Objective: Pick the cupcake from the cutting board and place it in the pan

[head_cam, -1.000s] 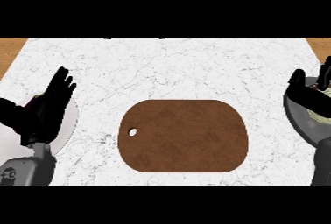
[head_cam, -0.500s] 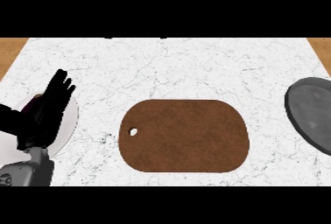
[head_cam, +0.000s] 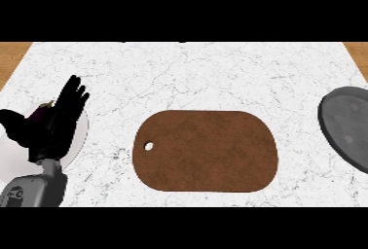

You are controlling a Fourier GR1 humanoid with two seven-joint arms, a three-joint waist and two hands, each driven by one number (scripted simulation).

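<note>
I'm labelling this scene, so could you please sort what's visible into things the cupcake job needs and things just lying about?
Part of the job:
- cutting board, bare, no cupcake visible on it
- pan, at the right edge

Just lying about:
- white plate at the left, partly behind the open left hand
- dark item on it, mostly hidden

A single head view looks steeply down on the marble counter [head_cam: 201, 78], cutting board [head_cam: 208, 151] centred.

Pan [head_cam: 347, 127] cut by right edge; left hand [head_cam: 50, 124] hides most of plate [head_cam: 81, 133].
</note>
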